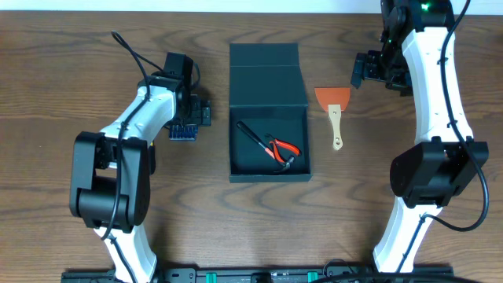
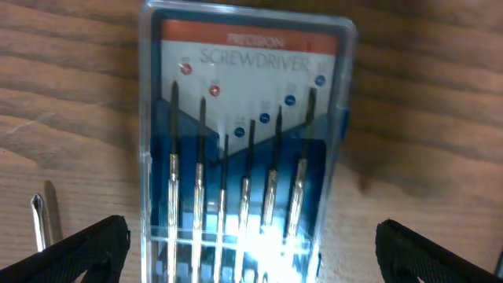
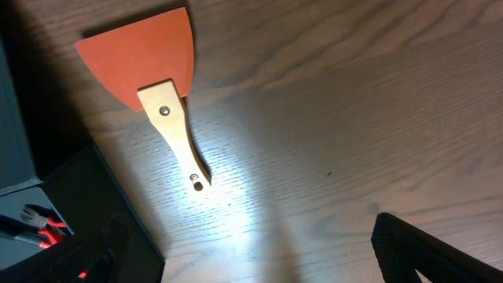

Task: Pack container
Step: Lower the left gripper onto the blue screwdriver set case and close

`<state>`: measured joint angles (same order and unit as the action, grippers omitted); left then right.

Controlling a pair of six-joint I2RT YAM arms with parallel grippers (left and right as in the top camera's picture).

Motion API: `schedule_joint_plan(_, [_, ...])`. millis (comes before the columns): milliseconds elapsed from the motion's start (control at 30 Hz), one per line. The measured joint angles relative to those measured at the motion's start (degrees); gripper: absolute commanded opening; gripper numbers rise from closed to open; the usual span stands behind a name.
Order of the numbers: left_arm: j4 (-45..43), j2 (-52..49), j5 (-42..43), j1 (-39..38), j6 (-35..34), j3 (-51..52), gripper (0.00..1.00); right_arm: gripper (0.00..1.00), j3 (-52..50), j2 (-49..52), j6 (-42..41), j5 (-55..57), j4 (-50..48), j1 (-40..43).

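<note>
The container (image 1: 269,167) is a dark open box at mid-table, its flap lid laid back on the far side. Red-handled pliers (image 1: 278,148) lie inside it. My left gripper (image 1: 194,114) is open just left of the box, over the small blue screwdriver-set case (image 1: 183,131). In the left wrist view the case (image 2: 244,134) lies between my open fingers (image 2: 251,251). My right gripper (image 1: 364,72) is open and empty to the right of the lid, above an orange-bladed scraper with a wooden handle (image 1: 335,114). The right wrist view shows the scraper (image 3: 153,79), the container's wall (image 3: 55,181) and my open fingers (image 3: 251,259).
A loose screwdriver tip (image 2: 43,220) lies on the table left of the case. The pliers' red handles (image 3: 43,228) show at the lower left of the right wrist view. The tabletop is brown wood.
</note>
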<state>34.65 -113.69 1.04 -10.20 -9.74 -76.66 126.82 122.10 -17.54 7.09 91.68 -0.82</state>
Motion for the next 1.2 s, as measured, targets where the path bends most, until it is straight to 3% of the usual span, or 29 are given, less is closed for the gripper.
schedule_joint_plan(300, [-1.68,-1.66,-0.44,0.00,-2.16,-0.09,0.99,0.99,0.00,0.00,0.00,0.00,0.00,0.00])
schedule_joint_plan(567, [-1.79,-3.37,-0.15,0.00,0.42,-1.11,0.98,0.99,0.00,0.00,0.00,0.00,0.00,0.00])
schedule_joint_plan(967, [8.52,-9.20,0.39,0.94,3.63,-11.13,0.98,0.99,0.00,0.00,0.00,0.00,0.00,0.00])
schedule_joint_plan(1200, [10.03,-9.99,0.70,1.79,3.80,-12.39,0.98,0.99,0.00,0.00,0.00,0.00,-0.02,0.00])
